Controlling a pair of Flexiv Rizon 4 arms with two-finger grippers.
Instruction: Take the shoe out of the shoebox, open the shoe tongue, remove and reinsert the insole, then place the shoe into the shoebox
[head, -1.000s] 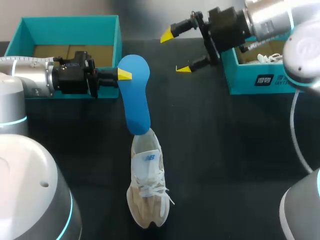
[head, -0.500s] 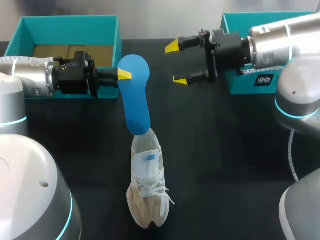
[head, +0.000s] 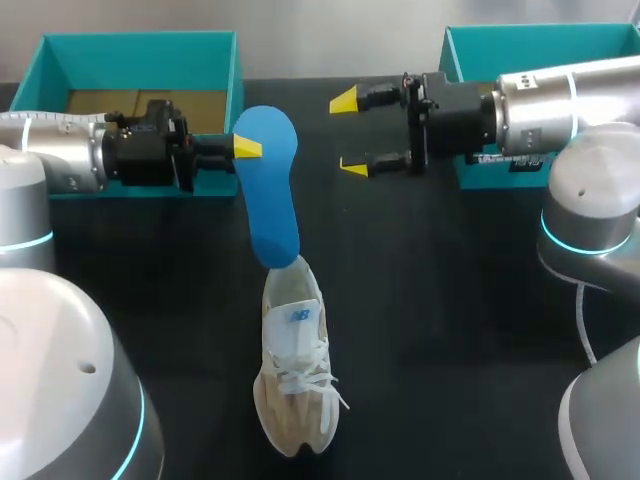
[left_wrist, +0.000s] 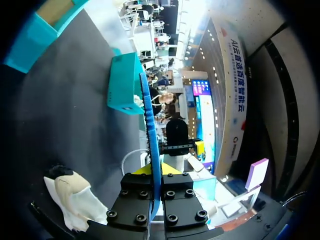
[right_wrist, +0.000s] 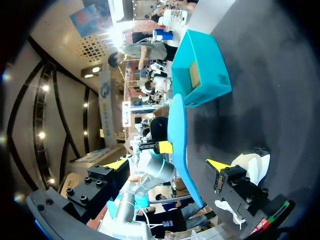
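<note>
Left pincer (head: 245, 151): closed on the wide far end of the blue insole (head: 268, 190), one yellow tip lying on the insole's upper face; the left wrist view shows the insole edge-on between the two fingers. Right pincer (head: 348, 134): fingers spread and holding nothing, raised over the black surface (head: 450, 300), to the right of the insole's far end and apart from it. Blue insole: slants from the left pincer down toward the shoe, its narrow near end reaching the heel opening. Shoe (head: 293, 370): white and beige, resting on the surface at the middle, heel toward the boxes, laced toe toward the near edge. Left teal box (head: 140, 42): far left corner, open, brown cardboard inside, behind the left arm. Right teal box (head: 540, 30): far right corner, partly covered by the right arm.
</note>
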